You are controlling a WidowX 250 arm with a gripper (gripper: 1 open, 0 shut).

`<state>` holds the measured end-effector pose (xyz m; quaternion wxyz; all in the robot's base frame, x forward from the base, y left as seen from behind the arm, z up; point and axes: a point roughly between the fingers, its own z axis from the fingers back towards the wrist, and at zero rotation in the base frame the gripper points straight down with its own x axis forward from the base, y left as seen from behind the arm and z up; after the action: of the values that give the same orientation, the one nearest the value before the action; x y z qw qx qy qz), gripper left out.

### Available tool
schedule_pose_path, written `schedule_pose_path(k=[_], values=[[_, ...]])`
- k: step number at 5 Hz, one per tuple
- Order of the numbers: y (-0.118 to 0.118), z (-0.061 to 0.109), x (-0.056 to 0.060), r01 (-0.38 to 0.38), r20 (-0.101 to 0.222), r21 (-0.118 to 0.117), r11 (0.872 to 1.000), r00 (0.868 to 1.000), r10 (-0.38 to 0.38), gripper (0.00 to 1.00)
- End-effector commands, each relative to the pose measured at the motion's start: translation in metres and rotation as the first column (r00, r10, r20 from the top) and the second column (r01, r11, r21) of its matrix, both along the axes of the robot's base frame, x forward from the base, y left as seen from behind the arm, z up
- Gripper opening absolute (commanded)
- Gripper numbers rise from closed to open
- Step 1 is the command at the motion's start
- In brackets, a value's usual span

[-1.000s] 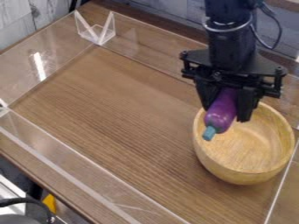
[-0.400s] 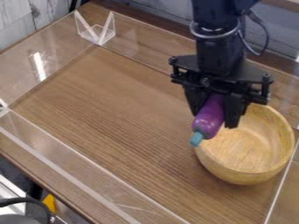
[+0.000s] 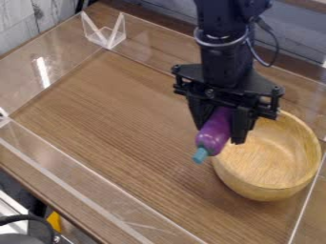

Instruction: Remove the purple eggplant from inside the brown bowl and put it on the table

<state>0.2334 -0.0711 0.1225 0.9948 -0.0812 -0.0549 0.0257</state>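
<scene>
My gripper [image 3: 219, 129] points down and is shut on the purple eggplant [image 3: 213, 136]. The eggplant hangs tilted, its teal stem tip lowest, just past the left rim of the brown bowl [image 3: 274, 157] and above the table [image 3: 114, 124]. The black fingers [image 3: 237, 122] flank the upper half of the eggplant and hide part of it. The round tan bowl sits at the right with nothing showing inside it.
Clear acrylic walls [image 3: 51, 67] run along the table's edges, with a folded clear piece [image 3: 105, 31] at the back left. A low acrylic rail [image 3: 76, 186] crosses the front left. Bare wood lies left of the bowl.
The arm has carried the eggplant leftward, from over the bowl's inside to beyond its left rim, and a little lower. The bowl has stayed in place.
</scene>
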Motion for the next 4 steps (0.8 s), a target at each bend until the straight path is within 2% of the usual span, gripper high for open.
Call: schedule_pose_path(k=[1, 4], values=[[0.01, 0.009, 0.001, -0.011, 0.04, 0.008, 1.0, 0.999, 0.01, 0.0], [0.038, -0.002, -0.002, -0.058, 0.005, 0.054, 0.997, 0.998, 0.058, 0.0]])
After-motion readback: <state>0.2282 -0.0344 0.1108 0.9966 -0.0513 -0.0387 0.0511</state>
